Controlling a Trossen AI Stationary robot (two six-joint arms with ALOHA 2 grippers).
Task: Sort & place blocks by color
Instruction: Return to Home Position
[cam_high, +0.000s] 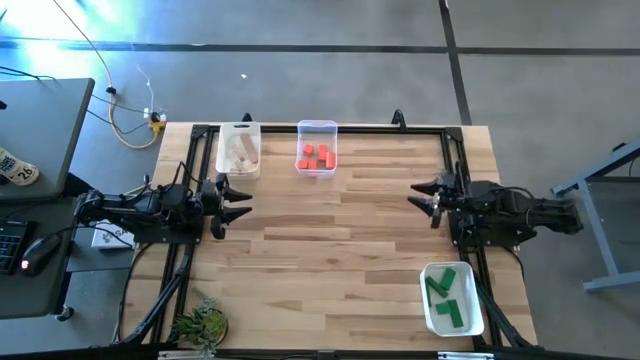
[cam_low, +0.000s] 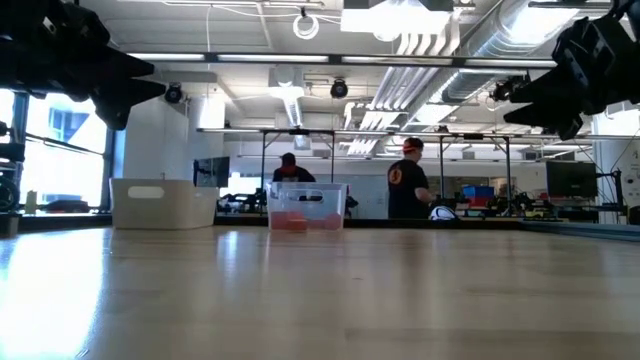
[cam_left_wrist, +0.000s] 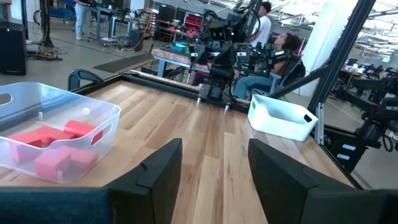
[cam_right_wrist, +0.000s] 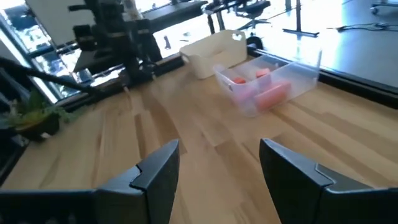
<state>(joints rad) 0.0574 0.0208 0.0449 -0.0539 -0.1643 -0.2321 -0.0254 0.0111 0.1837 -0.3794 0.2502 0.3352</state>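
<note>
Wide and empty, my left pincer hangs near the pale blocks in their white tub, my right pincer nearer the tubbed green blocks, orange blocks in the clear tub; I'd only park.

We see a large robotics lab: beyond the wooden bench hang exposed ceiling ducts, two people stand near a monitor, and bare concrete floor surrounds the bench.

left gripper: fingers apart, both tips pointing straight across toward the right gripper | right gripper: fingers apart, both tips pointing toward the left gripper
</note>
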